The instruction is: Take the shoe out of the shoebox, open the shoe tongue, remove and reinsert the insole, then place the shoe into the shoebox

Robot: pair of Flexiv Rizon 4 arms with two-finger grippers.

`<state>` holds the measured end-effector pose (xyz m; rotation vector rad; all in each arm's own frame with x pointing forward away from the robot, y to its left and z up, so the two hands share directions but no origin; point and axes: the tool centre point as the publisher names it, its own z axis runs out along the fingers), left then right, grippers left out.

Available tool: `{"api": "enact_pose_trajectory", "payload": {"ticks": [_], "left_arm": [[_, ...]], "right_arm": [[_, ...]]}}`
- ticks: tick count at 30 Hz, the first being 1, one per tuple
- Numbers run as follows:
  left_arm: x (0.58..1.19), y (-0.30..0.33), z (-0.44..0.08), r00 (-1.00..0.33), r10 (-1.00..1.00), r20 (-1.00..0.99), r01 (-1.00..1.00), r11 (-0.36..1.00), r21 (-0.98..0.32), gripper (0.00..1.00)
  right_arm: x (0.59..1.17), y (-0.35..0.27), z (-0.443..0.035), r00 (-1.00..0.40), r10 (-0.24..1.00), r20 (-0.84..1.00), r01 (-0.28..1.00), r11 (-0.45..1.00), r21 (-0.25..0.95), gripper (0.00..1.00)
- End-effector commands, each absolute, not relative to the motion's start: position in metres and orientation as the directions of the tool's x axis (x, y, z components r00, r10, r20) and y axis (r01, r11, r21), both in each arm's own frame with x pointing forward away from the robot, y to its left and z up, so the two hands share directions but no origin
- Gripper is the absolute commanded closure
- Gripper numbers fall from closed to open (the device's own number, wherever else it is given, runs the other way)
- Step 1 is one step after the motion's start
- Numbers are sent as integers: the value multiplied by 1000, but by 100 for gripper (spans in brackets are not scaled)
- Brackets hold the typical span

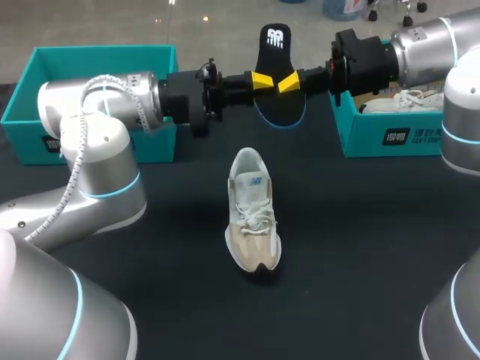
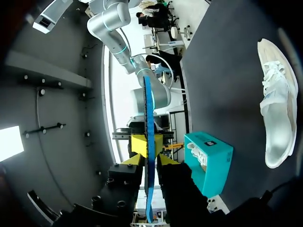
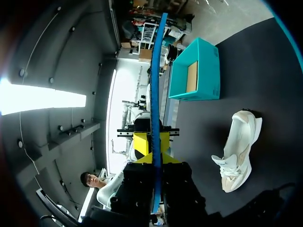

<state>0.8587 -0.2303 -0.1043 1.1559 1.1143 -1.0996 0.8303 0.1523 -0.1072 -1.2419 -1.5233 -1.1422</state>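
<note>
Head view: left pincer, insole, right pincer between 2 shoeboxes; shoe nearby.

Insole: mid-section was hidden behind the yellow tips of the left pincer and right pincer. Both wrist views caught it edge-on between the fingers only, so its faces couldn't be seen, and its near end showed in front of each pincer body. Left shoebox, behind the left pincer, was partly covered by the left arm. Second shoe in the right shoebox, behind the right pincer, was half hidden by the right arm.
</note>
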Motion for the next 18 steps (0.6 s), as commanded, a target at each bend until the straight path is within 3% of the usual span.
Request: {"api": "enact_pose_trajectory", "payload": {"ticks": [1, 18], "left_arm": [[860, -222, -101, 134, -52, -990, 989, 63, 130, 0], [873, -155, -118, 169, 65, -983, 978, -135, 159, 0]], "right_arm": [[829, 152, -104, -172, 222, 960, 984, 76, 159, 100], [830, 140, -100, -213, 232, 949, 977, 60, 205, 100]]}}
